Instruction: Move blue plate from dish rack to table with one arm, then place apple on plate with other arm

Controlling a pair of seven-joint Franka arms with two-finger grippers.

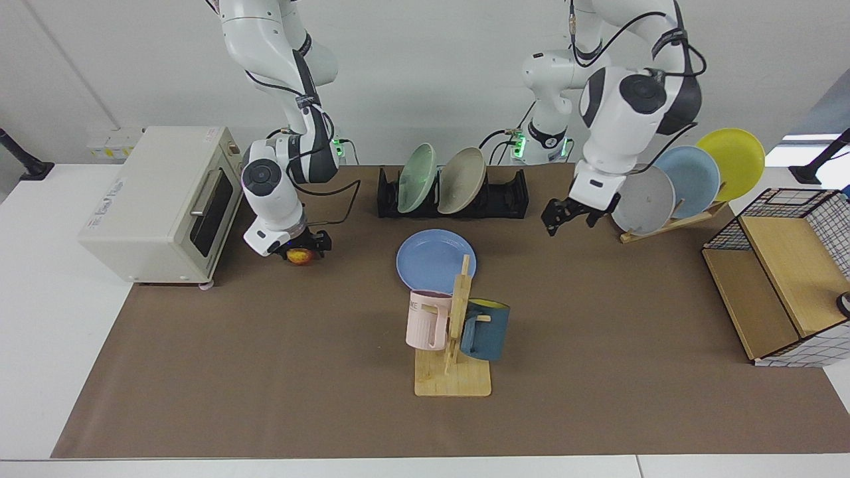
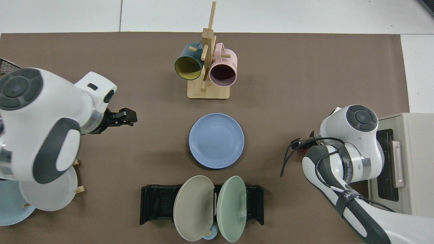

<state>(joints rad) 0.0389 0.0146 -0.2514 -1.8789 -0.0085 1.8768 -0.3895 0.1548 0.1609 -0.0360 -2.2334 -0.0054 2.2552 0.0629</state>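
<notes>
The blue plate (image 1: 431, 260) (image 2: 216, 140) lies flat on the brown table mat (image 1: 265, 372), in front of the black dish rack (image 1: 508, 196) (image 2: 156, 203). My left gripper (image 1: 569, 218) (image 2: 126, 117) hangs open and empty in the air, well off to the plate's side, near the grey plate on the wooden stand. My right gripper (image 1: 302, 251) is low beside the toaster oven, open at the red and yellow apple (image 1: 300, 256). I cannot tell whether the apple touches the mat. In the top view the right arm hides the apple.
A green plate (image 1: 416, 178) and a beige plate (image 1: 461, 180) stand in the rack. A mug tree (image 1: 453, 332) with a pink and a teal mug stands just in front of the blue plate. The toaster oven (image 1: 159, 199), a wooden plate stand (image 1: 671, 222) and a wire-and-wood basket (image 1: 783, 285) line the sides.
</notes>
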